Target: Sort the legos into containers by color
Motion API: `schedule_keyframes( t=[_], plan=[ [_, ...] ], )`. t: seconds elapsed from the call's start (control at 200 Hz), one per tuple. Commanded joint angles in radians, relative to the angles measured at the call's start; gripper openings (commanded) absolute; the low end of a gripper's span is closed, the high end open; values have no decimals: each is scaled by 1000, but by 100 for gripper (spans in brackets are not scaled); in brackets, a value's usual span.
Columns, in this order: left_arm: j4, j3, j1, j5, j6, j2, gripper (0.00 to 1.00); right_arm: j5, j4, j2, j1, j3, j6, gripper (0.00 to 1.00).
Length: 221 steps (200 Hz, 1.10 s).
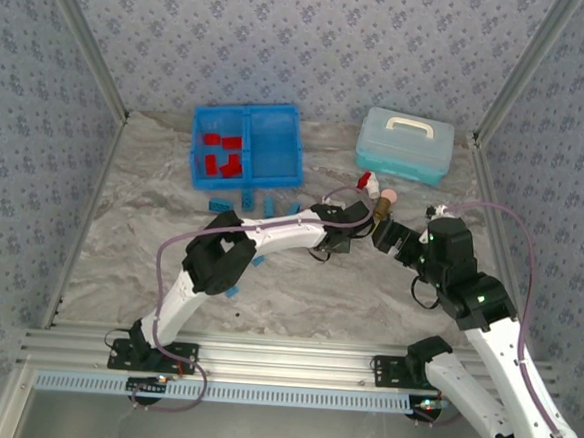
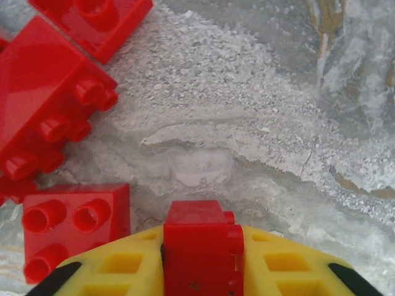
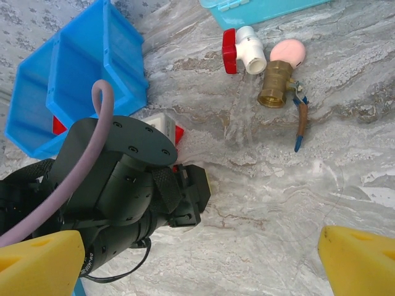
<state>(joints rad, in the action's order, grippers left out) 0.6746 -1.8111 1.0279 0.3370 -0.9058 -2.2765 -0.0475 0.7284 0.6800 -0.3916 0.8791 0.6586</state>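
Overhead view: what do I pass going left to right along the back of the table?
Blue tray, first its left compartment with the red legos → its right compartment → pale blue lidded box.

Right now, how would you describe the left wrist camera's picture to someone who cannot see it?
The left gripper, with yellow fingers, clamps a red brick at the bottom centre of the picture. Several more red bricks lie loose at the left on a grey marbled table.
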Motion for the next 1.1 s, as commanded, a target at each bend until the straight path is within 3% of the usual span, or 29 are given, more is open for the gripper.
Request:
schedule_keyframes(
  t=[0.0,0.2,0.375,0.545,0.68,0.794,0.909,1.099],
  plan=[
    [54,-25,2,7,-1,-15,25,0,16,-13,5,-12,7,100],
    [54,9,5,56,26,136,22,3,11,-13,7,-10,9,100],
    [93,58,-37,228,121,350,23,4,14,-13,7,-6,6,100],
    [55,171,-212,307,231,545,23,7,9,-13,8,-8,5,100],
    [30,221,-415,209,305,613,22,14,9,-10,11,-2,4,100],
    [10,221,-554,122,349,602,22,15,11,-10,10,-2,7,100],
    [41,131,-681,5,334,492,23,30,-2,-11,12,-9,17,100],
    [104,-101,-749,-22,383,267,23,28,40,-13,14,16,4,100]
  ],
)
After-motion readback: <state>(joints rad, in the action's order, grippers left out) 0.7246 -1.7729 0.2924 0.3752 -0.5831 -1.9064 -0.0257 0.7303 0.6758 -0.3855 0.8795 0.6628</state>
